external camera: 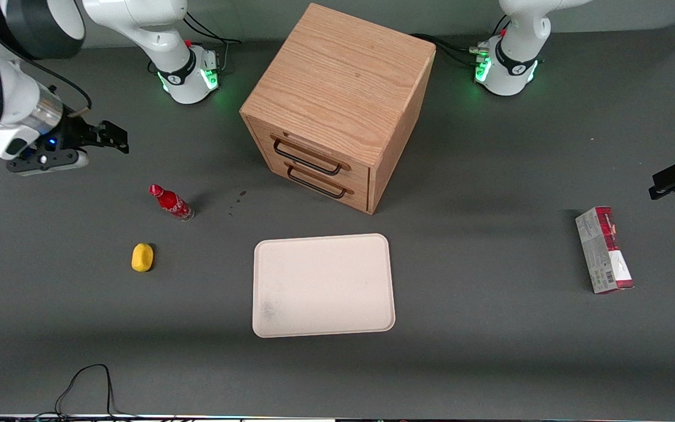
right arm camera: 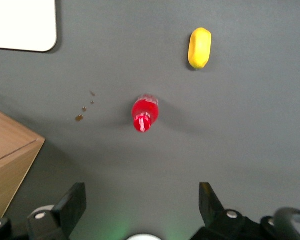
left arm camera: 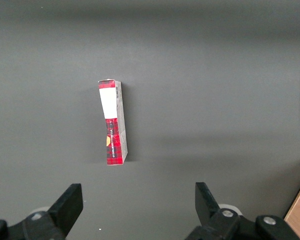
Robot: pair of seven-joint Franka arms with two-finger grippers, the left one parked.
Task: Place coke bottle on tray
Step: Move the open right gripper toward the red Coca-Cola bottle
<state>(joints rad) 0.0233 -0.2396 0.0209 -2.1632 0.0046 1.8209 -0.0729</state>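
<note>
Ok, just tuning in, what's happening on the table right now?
The right arm's end effector hangs open above the table, farther from the front camera than the coke bottle, holding nothing. The bottle stands upright on the table near a yellow lump, untouched. The tray lies bare in front of the wooden drawer cabinet. A red-and-grey carton lies toward the parked arm's end.

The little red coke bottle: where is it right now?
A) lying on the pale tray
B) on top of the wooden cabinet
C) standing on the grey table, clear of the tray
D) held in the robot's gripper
C. The coke bottle stands on the bare table near the yellow lump, apart from the tray, which carries nothing; the gripper hangs open above the table, holding nothing.
</note>
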